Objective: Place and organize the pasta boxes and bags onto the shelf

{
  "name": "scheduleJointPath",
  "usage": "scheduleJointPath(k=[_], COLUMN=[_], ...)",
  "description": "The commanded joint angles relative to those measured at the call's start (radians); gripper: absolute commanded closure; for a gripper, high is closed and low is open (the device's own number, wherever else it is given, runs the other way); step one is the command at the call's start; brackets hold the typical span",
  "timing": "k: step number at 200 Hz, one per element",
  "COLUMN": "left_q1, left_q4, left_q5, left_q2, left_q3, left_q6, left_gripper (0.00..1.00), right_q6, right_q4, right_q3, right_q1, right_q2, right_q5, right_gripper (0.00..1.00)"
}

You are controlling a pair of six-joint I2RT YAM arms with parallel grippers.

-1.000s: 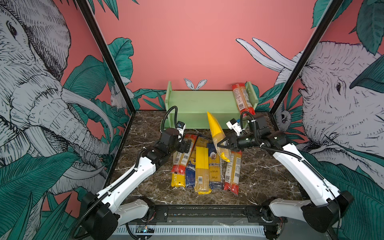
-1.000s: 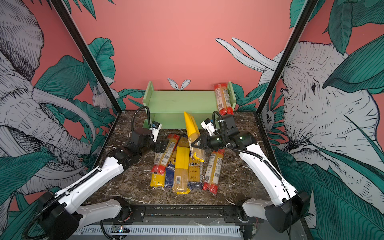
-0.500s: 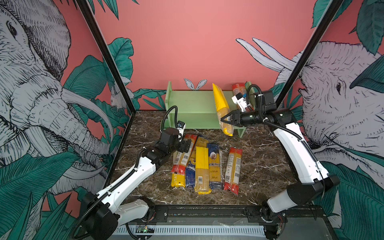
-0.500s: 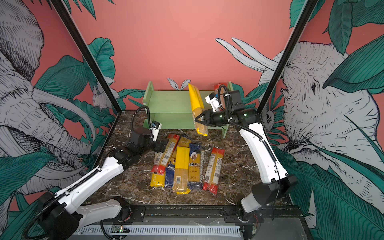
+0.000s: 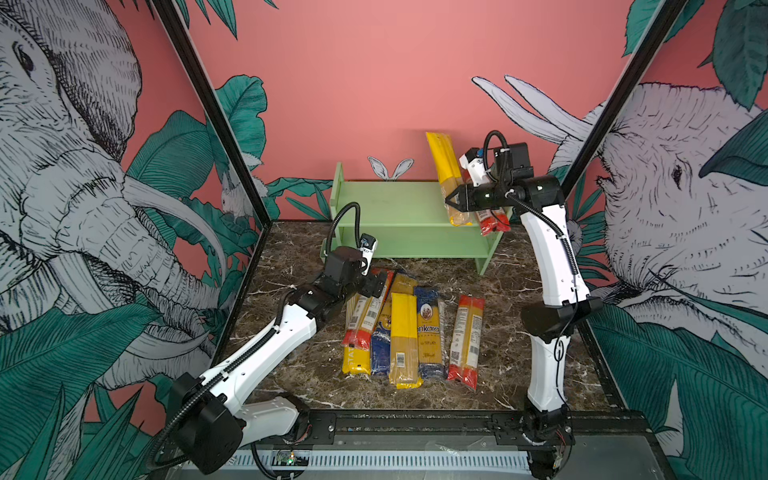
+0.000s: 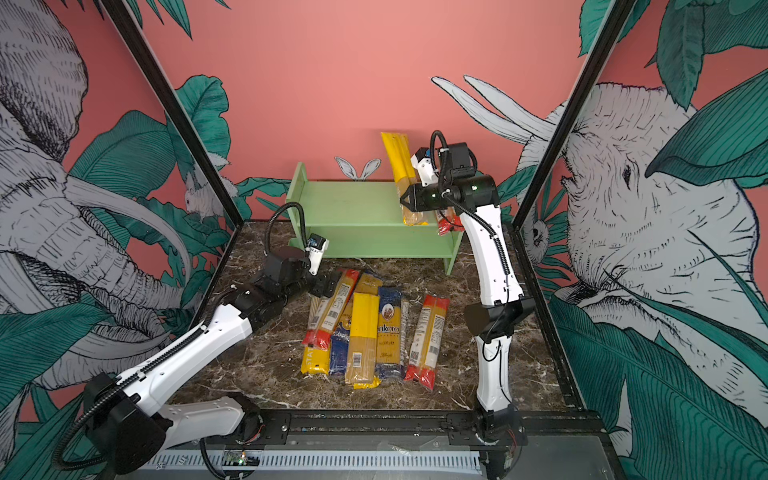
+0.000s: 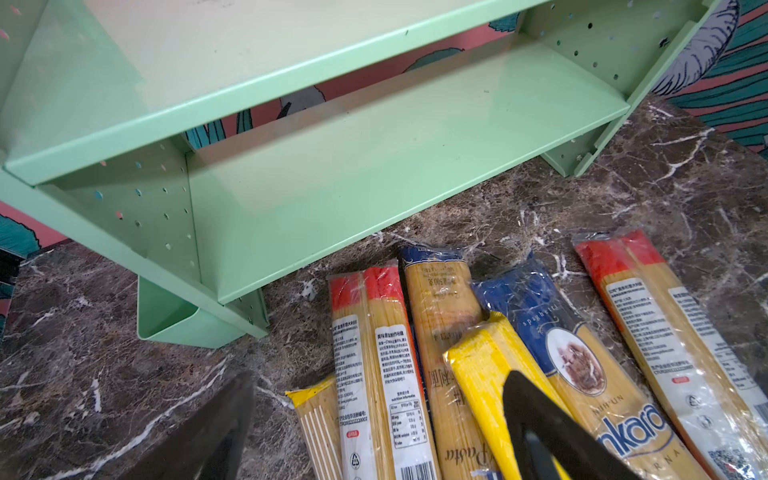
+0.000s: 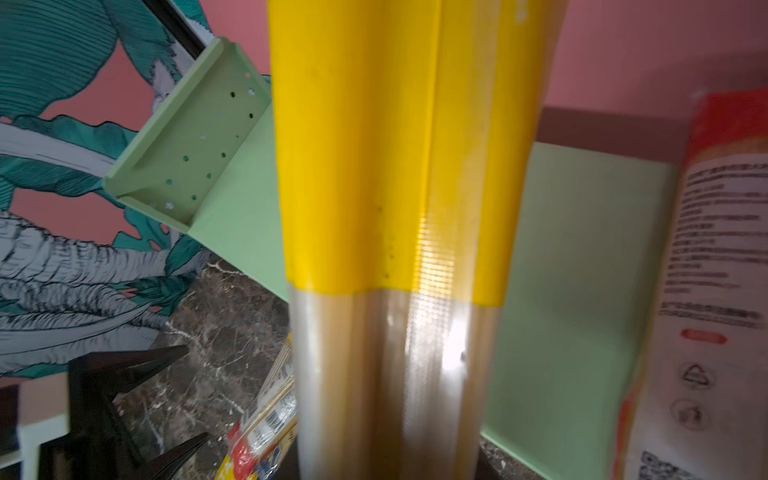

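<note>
The pale green shelf (image 5: pixel 390 203) (image 6: pixel 353 203) stands at the back of the marble table. My right gripper (image 5: pixel 451 199) (image 6: pixel 405 198) is shut on a yellow-half spaghetti packet (image 5: pixel 444 166) (image 6: pixel 399 162) (image 8: pixel 395 208), held steeply on end over the top board's right part. Beside it a red-ended packet (image 5: pixel 492 220) (image 8: pixel 715 291) lies on that board, overhanging the front. Several packets (image 5: pixel 405 332) (image 6: pixel 365 332) lie side by side on the table. My left gripper (image 5: pixel 374 286) (image 7: pixel 382 428) is open, low over the pile's far end, a red-ended packet (image 7: pixel 374 353) between its fingers.
The shelf's lower board (image 7: pixel 374 166) is bare, and a small green cup (image 7: pixel 174 320) hangs on its left side panel. Patterned walls close in left, right and back. A black rail (image 5: pixel 415 419) runs along the table's front edge.
My right arm has lifted the yellow-half packet from above the pile up and back to the shelf's top board. The left arm has moved only slightly.
</note>
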Motion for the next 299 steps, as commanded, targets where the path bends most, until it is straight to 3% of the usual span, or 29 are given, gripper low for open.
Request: scheduleJointPath(k=[1,24,69,105,139,173,254,299], left_q1=[-0.005,-0.005,-0.004,-0.004,-0.003,-0.004,0.001,0.017], left_q4=[0.007,0.005,0.017,0.029,0.030,-0.001,-0.030,-0.073], left_q5=[0.006,0.005,0.023,0.036,0.037,0.027,-0.049,-0.027], left_q2=[-0.004,0.009,0.050,0.084,0.090,0.091,0.004,-0.033], left_q3=[0.033,0.037,0.055,0.075,0.077,0.085,0.023,-0.026], left_q6=[0.038,0.052,0.056,0.060,0.064,0.047,-0.044,-0.135], left_gripper=[0.06,0.06,0.06,0.06,0.06,0.05,0.03,0.01], right_q6=[0.003,0.041,0.049,0.056,0.062,0.067,0.048,0.033], right_q4=[0.113,0.138,0.085,0.080,0.067,0.106,0.113,0.066], right_q3=[-0.015,-0.089,-0.046,-0.023,-0.029,-0.063,-0.098,-0.163], right_q1=[-0.001,0.001,0.012,0.013,0.014,0.015,0.050,0.087], right_q2=[-0.029,-0.043,-0.013,0.013,0.016,-0.008,-0.077,-0.184], right_q5=[0.083,0.186,0.326,0.359,0.381,0.371,0.388,0.418], right_gripper=[1.00,1.00,1.00,1.00,0.50,0.26,0.19,0.15])
